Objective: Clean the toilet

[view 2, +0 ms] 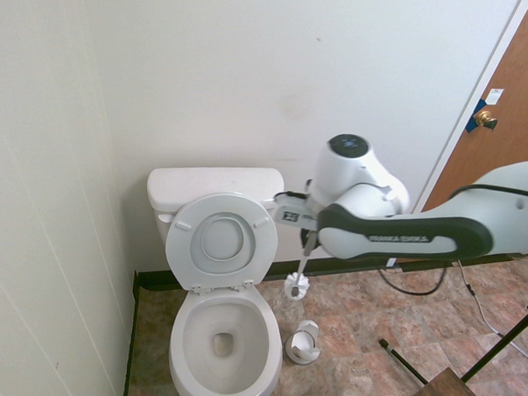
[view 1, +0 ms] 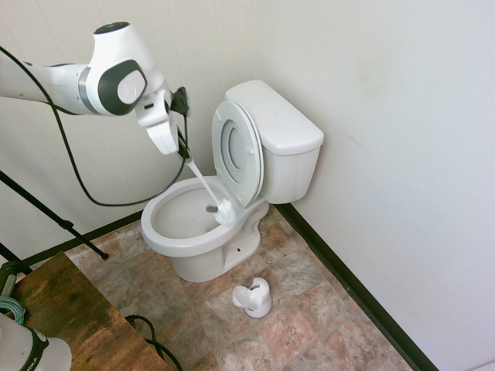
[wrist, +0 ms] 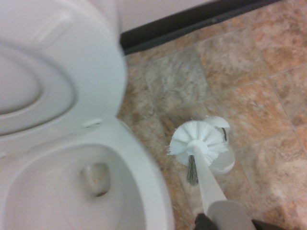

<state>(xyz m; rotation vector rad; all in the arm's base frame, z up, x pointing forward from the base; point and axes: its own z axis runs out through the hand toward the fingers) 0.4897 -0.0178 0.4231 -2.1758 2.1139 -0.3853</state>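
White toilet brush (view 2: 297, 285) clamped in the closed hand (view 1: 184, 151), bristles down, beside the open toilet (view 2: 224, 341).

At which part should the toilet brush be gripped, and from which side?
Grip the top end of its thin straight handle, coming from above: the toilet brush hangs head-down, and its bristle head is wide and soft. The gripper is shut on the handle there.
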